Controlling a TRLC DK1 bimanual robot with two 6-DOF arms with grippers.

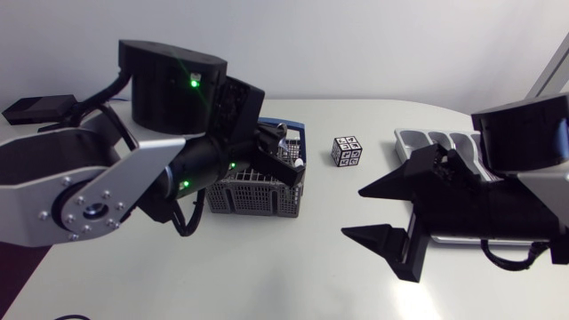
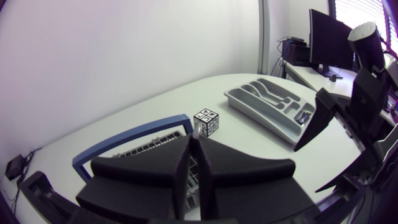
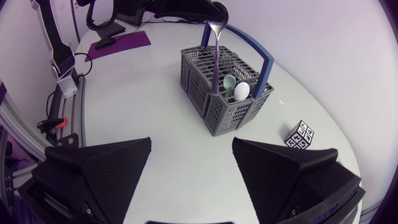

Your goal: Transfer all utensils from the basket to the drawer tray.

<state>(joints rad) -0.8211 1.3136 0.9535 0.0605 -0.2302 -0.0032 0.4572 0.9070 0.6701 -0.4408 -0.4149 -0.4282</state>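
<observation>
A grey wire basket (image 3: 217, 99) with a blue handle (image 3: 261, 53) holds a white spoon (image 3: 242, 91) and a greenish spoon (image 3: 229, 81), bowls up. My left gripper (image 2: 194, 155) hangs over the basket (image 1: 258, 191), shut on a metal spoon (image 3: 215, 43). The spoon stands upright with its lower end still inside the basket. The grey drawer tray (image 2: 267, 102) lies at the right, partly hidden under my right arm in the head view (image 1: 436, 140). My right gripper (image 1: 388, 212) stands open between basket and tray, nothing between its fingers (image 3: 99, 180).
A small cube with black-and-white markers (image 1: 347, 151) sits between the basket and the tray. My left arm's bulk hides the basket's left side in the head view. Bare tabletop lies in front of the basket.
</observation>
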